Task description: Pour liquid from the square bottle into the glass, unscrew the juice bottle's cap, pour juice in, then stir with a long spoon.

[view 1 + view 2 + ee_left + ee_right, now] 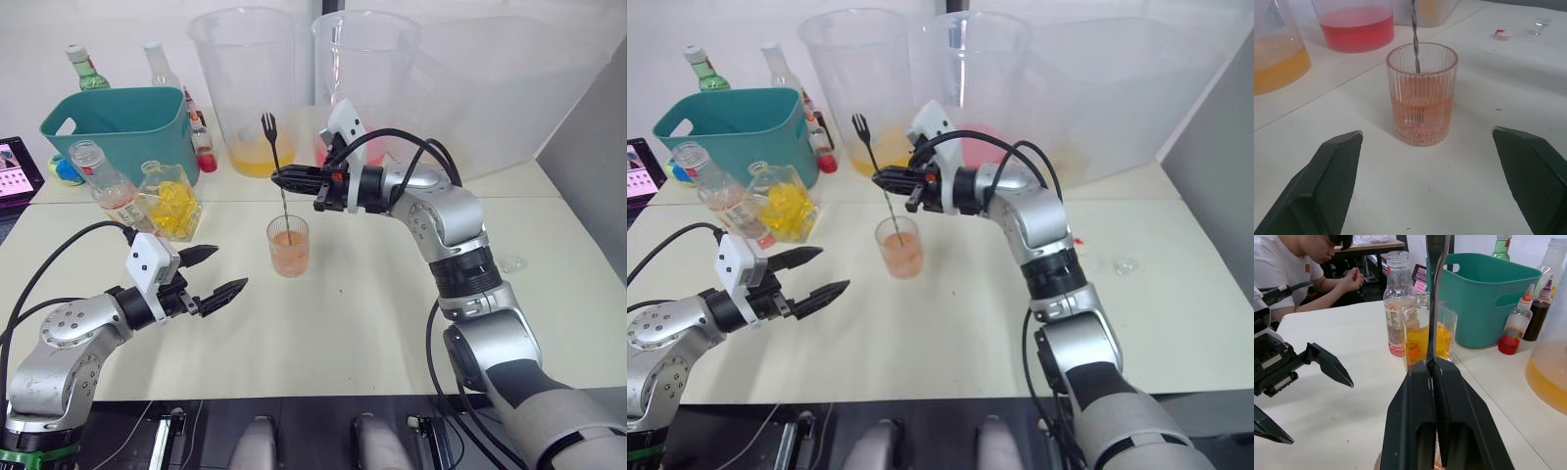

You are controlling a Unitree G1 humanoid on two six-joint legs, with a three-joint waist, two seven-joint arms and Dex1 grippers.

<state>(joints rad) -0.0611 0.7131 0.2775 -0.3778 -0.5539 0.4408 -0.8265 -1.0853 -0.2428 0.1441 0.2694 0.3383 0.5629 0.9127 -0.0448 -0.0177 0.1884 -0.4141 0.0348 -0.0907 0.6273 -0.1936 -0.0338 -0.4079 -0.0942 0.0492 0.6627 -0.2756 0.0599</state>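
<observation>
Your right gripper has its fingers pinching the long spoon, which stands upright in the glass of pink-orange liquid mid-counter. Your left gripper hovers near the glass, fingers spread. The square bottle stands by the teal basket.

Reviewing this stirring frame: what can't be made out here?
- Long spoon bowl: blurred by juice inside the glass, head views.
- Cap: too small to read its mark, left wrist view.
- Glass: hidden behind the right end effector, right wrist view.
</observation>
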